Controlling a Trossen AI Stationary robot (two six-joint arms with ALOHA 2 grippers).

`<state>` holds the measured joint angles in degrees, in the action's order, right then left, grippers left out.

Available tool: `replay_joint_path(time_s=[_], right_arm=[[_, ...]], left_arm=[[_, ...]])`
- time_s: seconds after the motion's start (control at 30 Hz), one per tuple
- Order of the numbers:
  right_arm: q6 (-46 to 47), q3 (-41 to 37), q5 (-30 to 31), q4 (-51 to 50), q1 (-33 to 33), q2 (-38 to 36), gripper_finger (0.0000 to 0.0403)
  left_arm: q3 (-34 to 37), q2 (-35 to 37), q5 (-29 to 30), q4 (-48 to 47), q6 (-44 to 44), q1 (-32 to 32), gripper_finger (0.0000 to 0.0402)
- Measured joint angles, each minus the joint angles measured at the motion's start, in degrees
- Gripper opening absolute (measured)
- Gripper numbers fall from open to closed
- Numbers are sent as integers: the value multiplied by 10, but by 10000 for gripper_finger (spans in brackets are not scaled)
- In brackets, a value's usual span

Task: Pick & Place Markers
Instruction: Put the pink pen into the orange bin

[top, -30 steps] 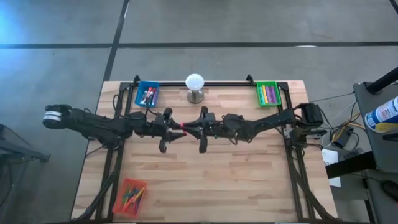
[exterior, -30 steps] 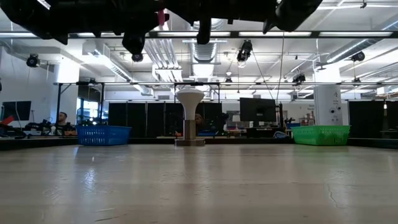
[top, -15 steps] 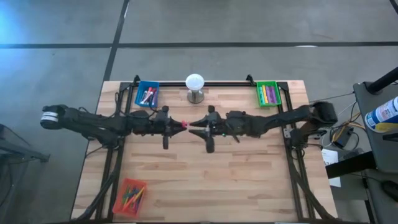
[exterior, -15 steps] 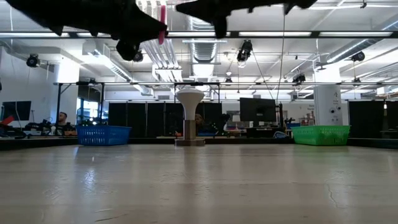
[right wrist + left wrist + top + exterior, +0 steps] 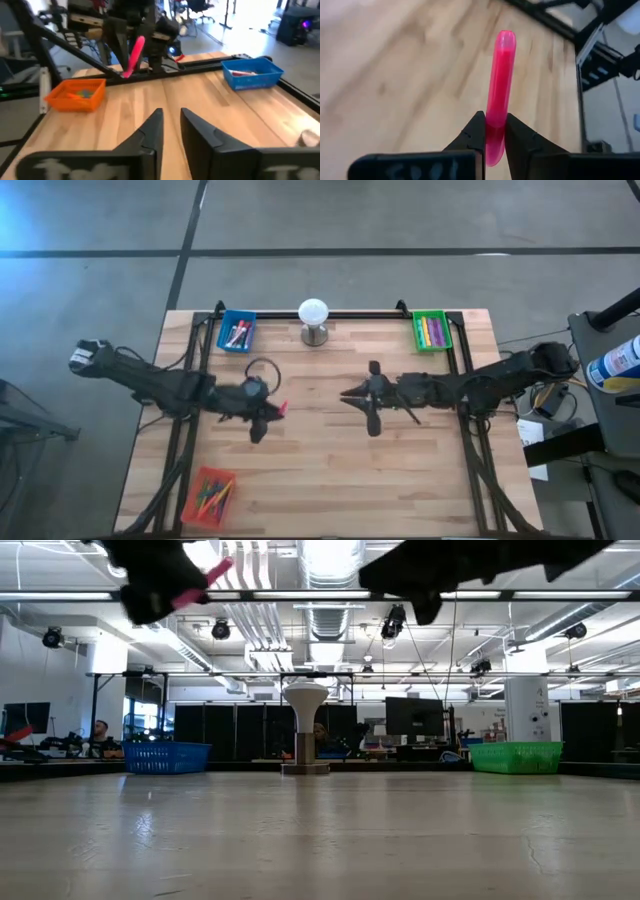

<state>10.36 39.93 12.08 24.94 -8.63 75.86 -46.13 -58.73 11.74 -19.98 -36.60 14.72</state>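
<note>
Jaws of the left gripper (image 5: 495,132) are clamped on a pink marker (image 5: 499,90), pinching it near one end so most of it sticks out past the fingertips (image 5: 476,131). From above, that gripper (image 5: 270,412) w/ marker (image 5: 281,409) hangs over the wooden table (image 5: 330,470), on the blue-tray side of the white ball on its stand (image 5: 314,320) and nearer the table's front than the ball. Right gripper (image 5: 352,394) sits apart from it, on the green-tray side of the ball, fingers (image 5: 154,129) parted by a narrow gap w/ nothing between. Blue tray (image 5: 237,332) and green tray (image 5: 431,330) flank the ball at the back edge, each w/ markers inside; orange tray (image 5: 208,495) w/ more markers is at the front corner, far from the ball
</note>
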Motion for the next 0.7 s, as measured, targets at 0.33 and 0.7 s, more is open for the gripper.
replay_joint_path(time_s=[0.33, 0.7], right_arm=[[4, -110, -1, 125, -14, -29, 10], [12, -122, -3, 132, -32, -35, 8]], left_arm=[[-37, -33, 24, -210, -334, 206, 37], [-67, -123, -76, -268, -643, 387, 37]])
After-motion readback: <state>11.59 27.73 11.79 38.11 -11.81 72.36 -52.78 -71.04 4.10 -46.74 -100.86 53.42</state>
